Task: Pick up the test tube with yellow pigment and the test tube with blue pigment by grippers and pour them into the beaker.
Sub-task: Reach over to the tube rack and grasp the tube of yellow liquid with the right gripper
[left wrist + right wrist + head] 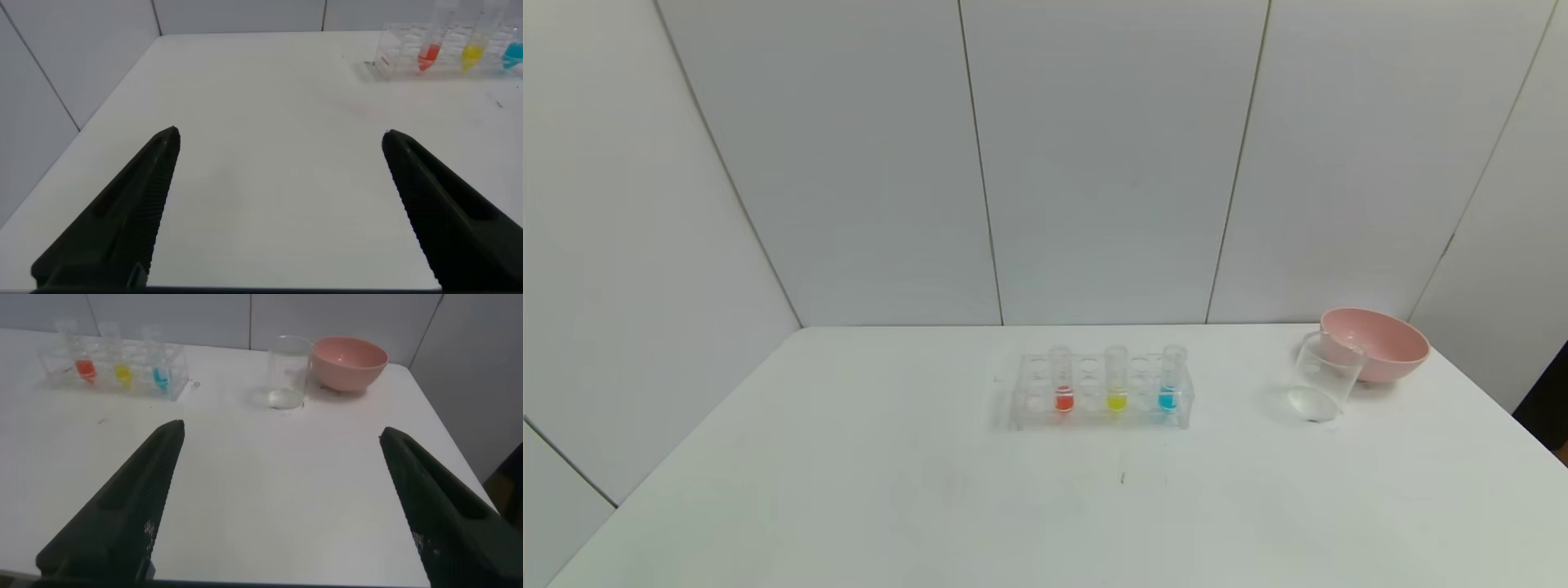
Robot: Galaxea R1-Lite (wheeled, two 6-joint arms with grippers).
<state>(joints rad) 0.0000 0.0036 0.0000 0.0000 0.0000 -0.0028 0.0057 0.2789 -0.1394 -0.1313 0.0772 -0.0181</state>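
Nothing picked up yet: both black two-fingered grippers, left gripper [278, 204] and right gripper [282, 498], hang wide open and empty above the bench's near edge.
Next, I judge, each must reach the clear rack [1101, 392] mid-bench for the slim yellow-pigment test tube [1116, 378] and blue-pigment test tube [1170, 377], then tip them into the clear glass beaker [1325, 377] near the far right corner.

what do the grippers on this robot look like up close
Only the wrist views show them. The left gripper and the right gripper look alike: each has two long black fingers tapering to narrow tips, with fine ribbing on the inner faces. No cables, markings or arm links are in view.
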